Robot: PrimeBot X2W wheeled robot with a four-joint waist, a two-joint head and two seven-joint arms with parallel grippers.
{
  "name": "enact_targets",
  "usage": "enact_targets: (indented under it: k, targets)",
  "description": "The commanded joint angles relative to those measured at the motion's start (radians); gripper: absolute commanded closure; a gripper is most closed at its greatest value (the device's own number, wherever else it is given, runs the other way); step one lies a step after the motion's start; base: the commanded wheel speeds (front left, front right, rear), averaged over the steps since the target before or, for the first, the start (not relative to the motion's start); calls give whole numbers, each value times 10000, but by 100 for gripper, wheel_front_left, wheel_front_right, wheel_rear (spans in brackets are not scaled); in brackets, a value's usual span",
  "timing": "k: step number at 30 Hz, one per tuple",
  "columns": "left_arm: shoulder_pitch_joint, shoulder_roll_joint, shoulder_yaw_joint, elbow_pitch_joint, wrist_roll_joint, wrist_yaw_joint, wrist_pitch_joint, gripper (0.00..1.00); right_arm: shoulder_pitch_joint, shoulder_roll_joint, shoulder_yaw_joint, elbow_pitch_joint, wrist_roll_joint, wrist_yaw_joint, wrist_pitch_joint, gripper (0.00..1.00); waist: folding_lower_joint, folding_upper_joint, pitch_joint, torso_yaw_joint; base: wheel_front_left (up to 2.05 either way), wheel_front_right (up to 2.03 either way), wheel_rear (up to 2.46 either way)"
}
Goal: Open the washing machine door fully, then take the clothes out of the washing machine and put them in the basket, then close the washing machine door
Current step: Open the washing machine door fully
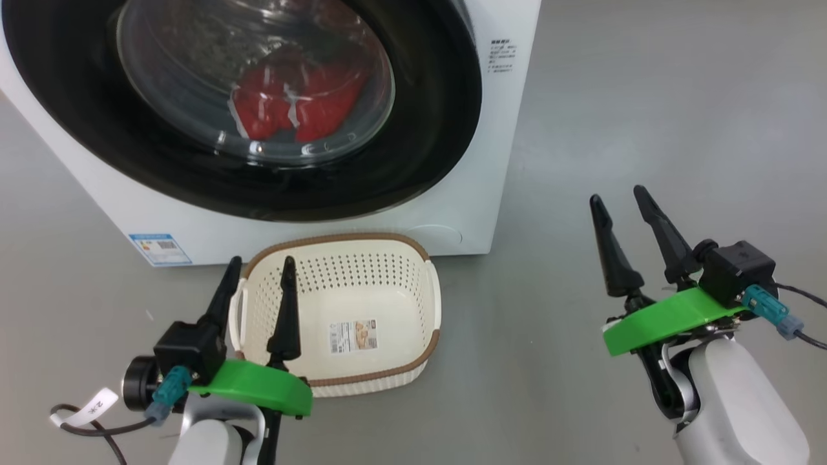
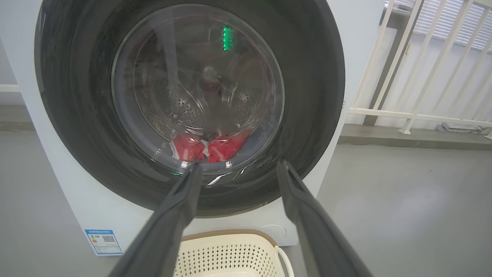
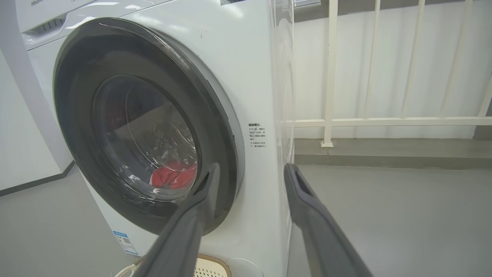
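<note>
The washing machine door [image 1: 420, 129] is closed on the washing machine [image 1: 510, 161], with the clothes [image 1: 297, 103] behind its glass, low in the drum. The left gripper [image 1: 261, 261] is spread wide and empty by the left end of the basket [image 1: 336, 240], which stands on the floor before the machine. The right gripper [image 1: 617, 194], also parted and empty, is off to the right, apart from the door.

A smooth grey floor [image 1: 646, 97] spread across the scene. In the right wrist view a white railing [image 3: 384, 121] of upright bars and one horizontal rail stood on a raised grey ledge [image 3: 384, 154], a pale wall [image 3: 369, 77] behind it. At that view's far left, a dark skirting strip [image 3: 34, 184] ran along the floor.
</note>
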Motion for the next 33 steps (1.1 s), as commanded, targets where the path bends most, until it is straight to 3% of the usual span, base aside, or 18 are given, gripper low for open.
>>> enact_targets:
  k: [1,16,20,33]
  targets:
    - [-462,177,231,-327,-3,38,-122,0,-460,22,101,-234,135,4,-65,100,0,-1,371,130,0,0,0]
    - [-948,188,-2,-802,322,-77,-122,0,-2401,22,-50,348,3205,4,47,100,0,-1,1718,490,0,0,0]
    - [-1075,186,-4,-990,333,-128,-122,0,-3043,22,-106,507,4252,4,444,100,0,-1,2048,598,0,0,0]
    - [-1283,183,-250,-1876,884,-116,-122,0,-4715,-145,-452,1061,6169,4,2083,100,0,-1,2793,1012,0,0,0]
